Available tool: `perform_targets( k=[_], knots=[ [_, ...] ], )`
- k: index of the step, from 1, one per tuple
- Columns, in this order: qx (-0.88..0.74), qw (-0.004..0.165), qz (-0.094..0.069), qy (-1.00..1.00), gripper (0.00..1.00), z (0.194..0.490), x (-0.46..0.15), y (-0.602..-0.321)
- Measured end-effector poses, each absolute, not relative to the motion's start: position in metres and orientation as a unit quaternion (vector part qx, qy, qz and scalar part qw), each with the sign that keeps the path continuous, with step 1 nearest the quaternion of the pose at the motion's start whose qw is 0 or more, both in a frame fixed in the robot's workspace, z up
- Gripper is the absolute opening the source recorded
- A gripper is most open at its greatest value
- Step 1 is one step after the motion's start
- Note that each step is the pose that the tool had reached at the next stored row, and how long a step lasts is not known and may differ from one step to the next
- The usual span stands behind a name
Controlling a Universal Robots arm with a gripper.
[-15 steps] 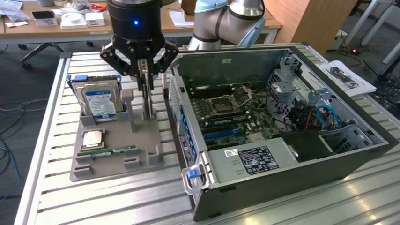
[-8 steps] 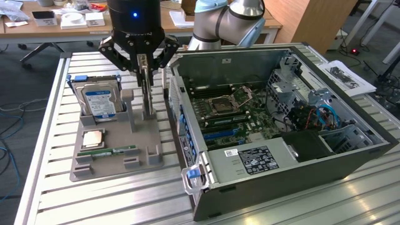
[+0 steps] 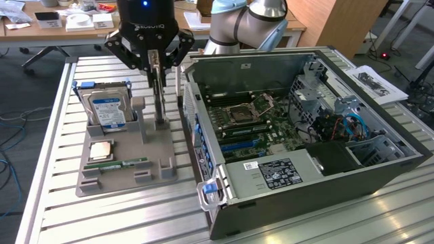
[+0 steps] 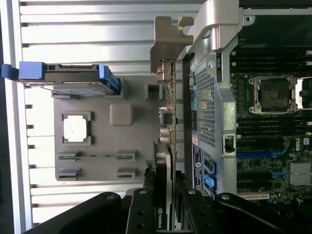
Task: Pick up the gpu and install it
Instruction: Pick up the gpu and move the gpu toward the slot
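**A:** Status?

**B:** The open PC case [image 3: 326, 168] is sitting on the exterior view's right, and the grey holder tray [image 3: 115, 178] is lying on its left. The hard drive [image 3: 107, 108] is standing at the tray's back.

**A:** The gpu?

**B:** The gpu [image 3: 160, 99] is standing upright, edge-on, at the tray's case-side edge, upper centre-left. My gripper [image 3: 158, 67] is clamping its top, with the fingers [image 4: 144, 209] pinching narrow on both faces.
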State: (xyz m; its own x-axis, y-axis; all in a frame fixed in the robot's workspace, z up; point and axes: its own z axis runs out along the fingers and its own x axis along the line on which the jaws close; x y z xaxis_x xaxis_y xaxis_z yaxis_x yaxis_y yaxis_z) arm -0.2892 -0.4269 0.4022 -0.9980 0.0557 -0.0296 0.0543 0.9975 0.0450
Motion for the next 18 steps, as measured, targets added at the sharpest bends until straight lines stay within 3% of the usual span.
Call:
perform_targets(
  k=[18],
  knots=[
    [0.028, 0.016, 0.022, 0.999, 0.27, 0.427, -0.289, -0.427]
  ],
)
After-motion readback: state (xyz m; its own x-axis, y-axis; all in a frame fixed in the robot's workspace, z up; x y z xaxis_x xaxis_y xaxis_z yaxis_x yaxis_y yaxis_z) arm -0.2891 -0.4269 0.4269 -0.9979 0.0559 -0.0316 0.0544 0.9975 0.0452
